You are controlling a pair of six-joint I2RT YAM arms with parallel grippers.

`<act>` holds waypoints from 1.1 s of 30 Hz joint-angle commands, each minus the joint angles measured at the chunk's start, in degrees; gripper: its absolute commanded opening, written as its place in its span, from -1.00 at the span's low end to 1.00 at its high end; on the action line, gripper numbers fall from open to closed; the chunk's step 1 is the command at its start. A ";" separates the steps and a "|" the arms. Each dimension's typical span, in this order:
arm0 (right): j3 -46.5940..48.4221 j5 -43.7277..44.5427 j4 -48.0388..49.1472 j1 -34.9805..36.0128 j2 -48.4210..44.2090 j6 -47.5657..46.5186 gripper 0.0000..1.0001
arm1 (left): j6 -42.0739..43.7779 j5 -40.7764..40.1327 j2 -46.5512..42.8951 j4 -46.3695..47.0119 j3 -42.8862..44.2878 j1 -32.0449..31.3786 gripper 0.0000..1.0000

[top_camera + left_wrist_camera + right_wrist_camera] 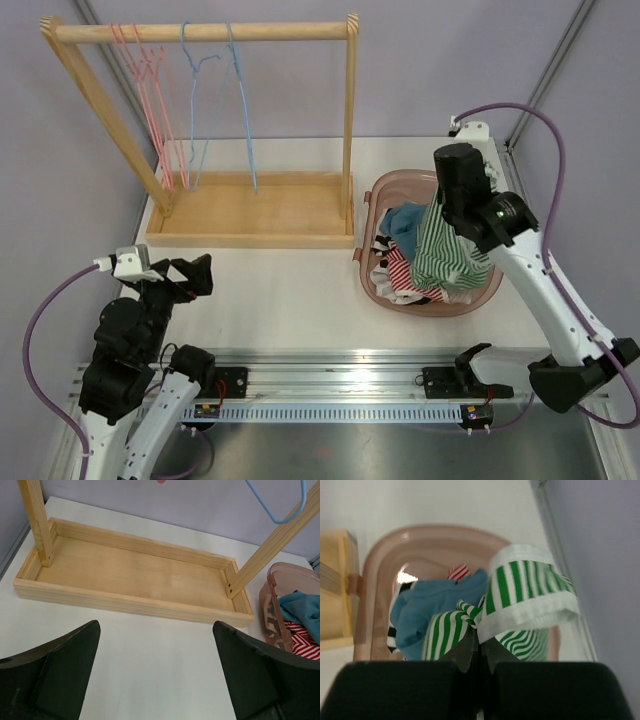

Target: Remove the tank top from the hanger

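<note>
My right gripper [481,645] is shut on the green-and-white striped tank top [447,250], which hangs from it over the pink basket [385,190]; the wrist view shows the striped cloth [520,587] pinched between the fingers. No hanger is in the garment. Bare pink hangers [155,120] and blue hangers [215,100] hang on the wooden rack [200,32]. My left gripper [195,275] is open and empty, high over the white table in front of the rack's base tray [125,570].
The basket also holds a blue garment [405,222] and red-and-white striped cloth [397,270]. The rack's right post [350,130] stands just left of the basket. The grey wall is close behind the table.
</note>
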 commanded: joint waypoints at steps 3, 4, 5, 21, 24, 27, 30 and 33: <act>-15.47 -26.59 11.90 -10.91 0.57 8.91 -1.00 | 0.16 -1.08 0.88 2.60 0.80 0.72 0.98; -17.87 -30.70 13.50 -12.75 1.10 9.71 -1.00 | 0.07 -1.08 0.97 2.60 0.89 0.89 0.98; -20.15 -32.66 16.39 -13.99 2.76 10.51 -1.00 | -0.02 -1.08 0.79 2.60 0.80 1.07 0.98; -25.40 -43.40 17.48 -19.10 9.64 13.95 0.15 | -4.85 -13.74 6.59 -3.82 3.61 2.56 0.98; -17.73 -39.54 11.77 -19.10 7.88 11.84 0.61 | -4.59 -13.39 7.73 -4.17 4.40 2.92 0.98; -11.07 -36.73 6.32 -19.01 6.39 10.00 0.99 | -3.01 -13.21 8.61 -4.96 5.71 2.92 0.98; -6.22 -35.49 1.04 -19.01 3.76 7.89 0.99 | -0.29 -11.73 10.46 -6.63 8.43 2.92 0.98; -5.67 -35.84 0.07 -19.01 -1.78 5.95 0.99 | 3.23 -9.10 13.44 -8.91 12.38 2.83 0.98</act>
